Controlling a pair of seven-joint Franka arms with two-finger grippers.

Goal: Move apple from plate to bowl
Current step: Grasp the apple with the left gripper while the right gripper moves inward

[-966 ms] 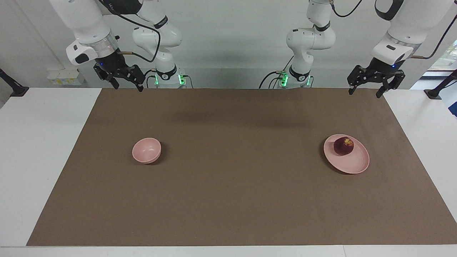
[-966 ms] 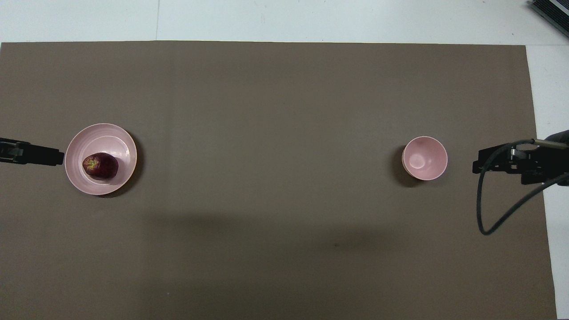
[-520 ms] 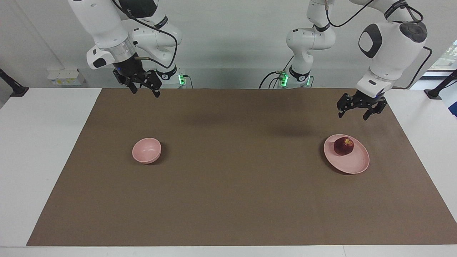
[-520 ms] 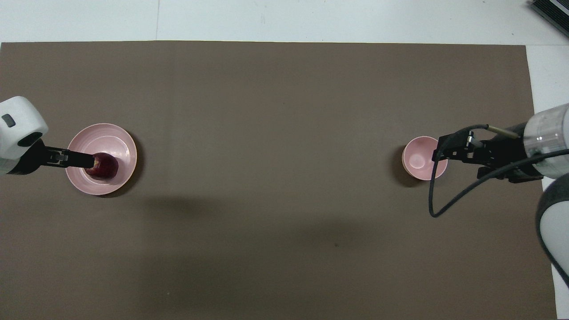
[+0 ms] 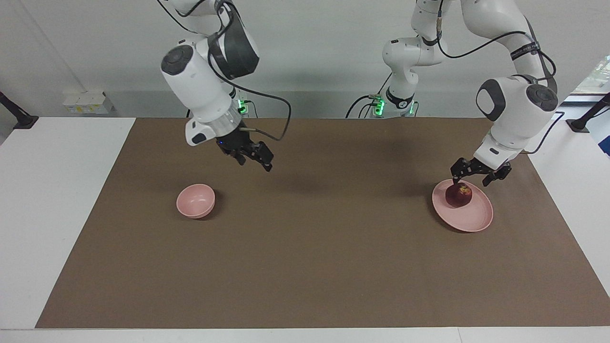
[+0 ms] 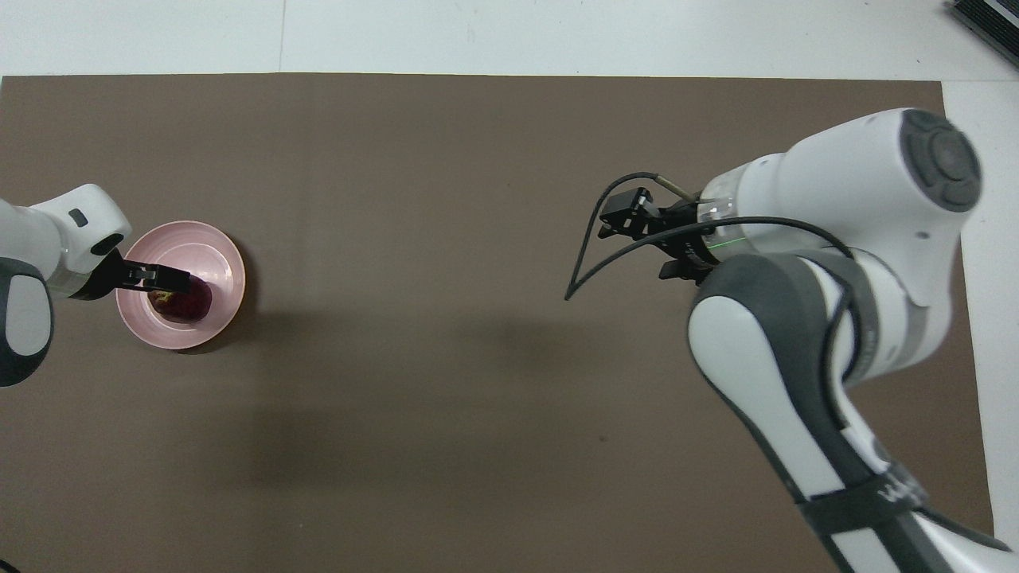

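Note:
The dark red apple [image 5: 458,195] lies on the pink plate [image 5: 472,216] toward the left arm's end of the table. My left gripper [image 5: 472,181] is open just over the apple, with a finger to each side of its top. In the overhead view the left gripper [image 6: 177,280] covers part of the apple [image 6: 189,302] on the plate [image 6: 213,253]. The pink bowl [image 5: 195,201] stands empty toward the right arm's end. My right gripper [image 5: 256,163] is open and empty in the air over the mat, beside the bowl toward the table's middle. In the overhead view the right gripper [image 6: 625,223] shows, and its arm hides the bowl.
A brown mat [image 5: 333,247] covers the table, with white tabletop [image 5: 57,214] at both ends. A black cable [image 6: 585,263] loops from the right wrist.
My left gripper has come down from the table's edge to just over the apple. My right arm has swung out over the mat, past the bowl toward the middle.

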